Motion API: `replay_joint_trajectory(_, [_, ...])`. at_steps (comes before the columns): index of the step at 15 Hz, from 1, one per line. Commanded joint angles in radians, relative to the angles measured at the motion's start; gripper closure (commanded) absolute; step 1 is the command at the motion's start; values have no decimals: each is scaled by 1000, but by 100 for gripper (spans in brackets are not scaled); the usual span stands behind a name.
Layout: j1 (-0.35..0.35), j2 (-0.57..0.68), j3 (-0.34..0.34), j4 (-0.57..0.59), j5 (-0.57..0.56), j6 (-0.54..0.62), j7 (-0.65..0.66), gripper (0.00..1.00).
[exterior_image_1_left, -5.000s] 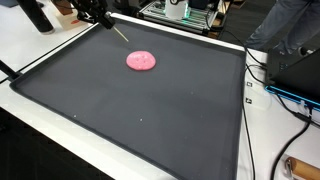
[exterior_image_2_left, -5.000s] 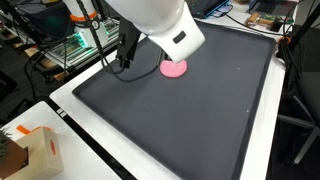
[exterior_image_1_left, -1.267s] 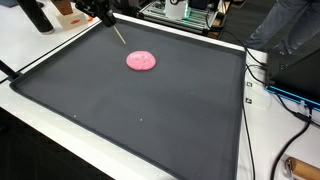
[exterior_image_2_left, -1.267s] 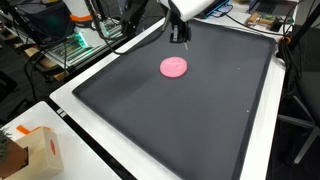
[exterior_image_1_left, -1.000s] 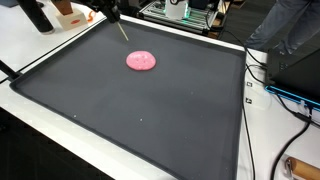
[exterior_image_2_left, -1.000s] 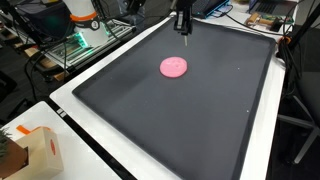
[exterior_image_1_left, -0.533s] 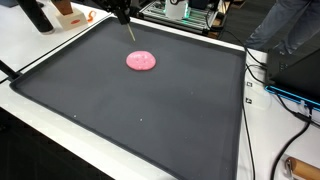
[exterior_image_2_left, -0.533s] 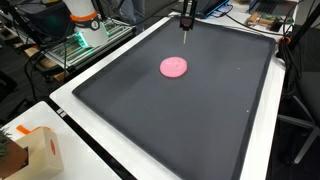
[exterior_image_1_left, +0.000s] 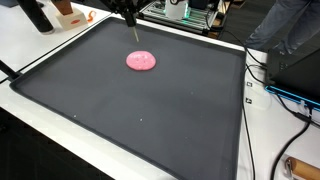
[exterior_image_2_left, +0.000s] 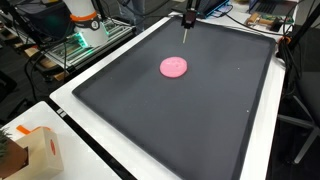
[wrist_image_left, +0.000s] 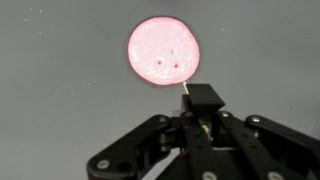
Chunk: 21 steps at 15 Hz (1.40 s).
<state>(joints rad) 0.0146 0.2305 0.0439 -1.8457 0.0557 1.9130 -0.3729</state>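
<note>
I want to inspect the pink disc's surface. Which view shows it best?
The wrist view: the pink disc appears large, from above, with small dark spots visible. Both exterior views show it small and foreshortened, without detail.

The pink disc (wrist_image_left: 164, 50) looks shiny, the dark tray (exterior_image_1_left: 150, 110) smooth, the stick (exterior_image_1_left: 133, 33) wooden.

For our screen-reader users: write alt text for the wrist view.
A black robot gripper clamps a thin pale stick whose tip points at the lower right edge of a round pink disc with three small dark dots, lying flat on a dark grey mat.
</note>
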Motion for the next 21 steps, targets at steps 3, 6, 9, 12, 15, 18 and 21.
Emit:
replay_joint_trajectory(3, [-7, 0, 6, 2, -2, -3, 2, 87])
replay_joint_trajectory(6, [-7, 0, 6, 2, -2, -3, 2, 87])
replay_joint_trajectory(9, [-7, 0, 6, 2, -2, -3, 2, 87])
replay_joint_trajectory(12, [-7, 0, 6, 2, -2, -3, 2, 87])
replay_joint_trajectory(15, [-7, 0, 6, 2, -2, -3, 2, 97])
replay_joint_trajectory(18, [49, 1, 7, -11, -147, 31, 150, 97])
replay_joint_trajectory(21, [119, 19, 25, -27, -316, 44, 302, 97])
